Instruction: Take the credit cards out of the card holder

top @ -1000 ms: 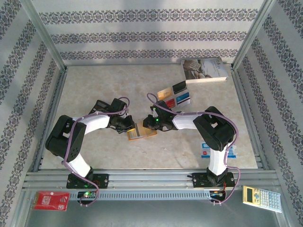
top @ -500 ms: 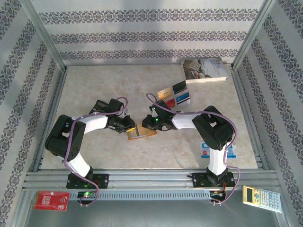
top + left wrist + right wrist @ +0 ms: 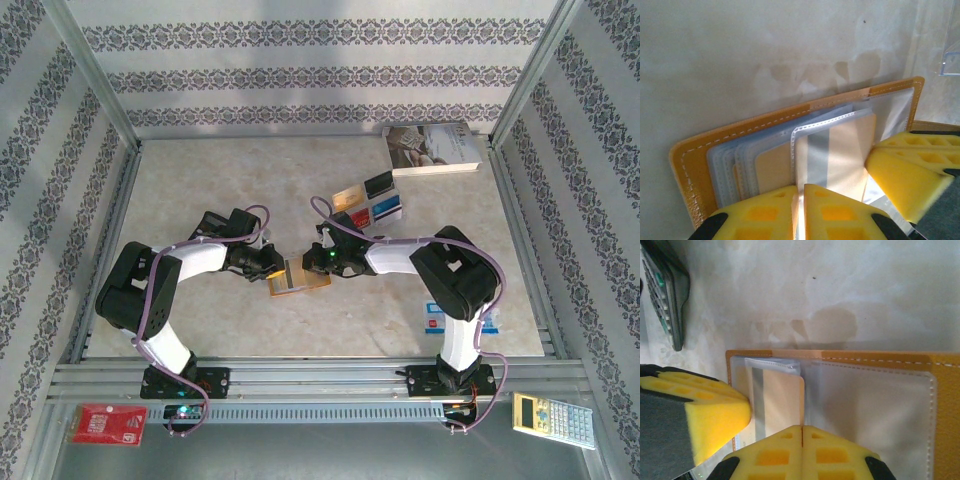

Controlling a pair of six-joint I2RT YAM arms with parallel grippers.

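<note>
The tan-orange card holder [image 3: 300, 280] lies open mid-table between both arms, its clear sleeves fanned out. In the left wrist view its stitched orange edge [image 3: 695, 155] frames the sleeves. My left gripper [image 3: 275, 265] [image 3: 802, 200] is slightly open at a clear sleeve's edge. A tan credit card [image 3: 850, 150] [image 3: 780, 400] with a grey stripe sits partly in that sleeve. My right gripper [image 3: 318, 262] [image 3: 802, 440] is shut on this card's edge. Each wrist view also catches the other arm's yellow fingers [image 3: 905, 170] [image 3: 700, 410] pressing close beside the card.
Four loose cards [image 3: 368, 200] lie behind the right gripper, and a book [image 3: 432, 148] rests at the back right. A dark keypad-like object [image 3: 665, 295] is close on the right wrist's left. A small blue-and-red packet [image 3: 432, 320] sits by the right arm's base.
Both grippers stay at the card holder. The holder and the fingers have shifted only slightly, a little toward the back right.
</note>
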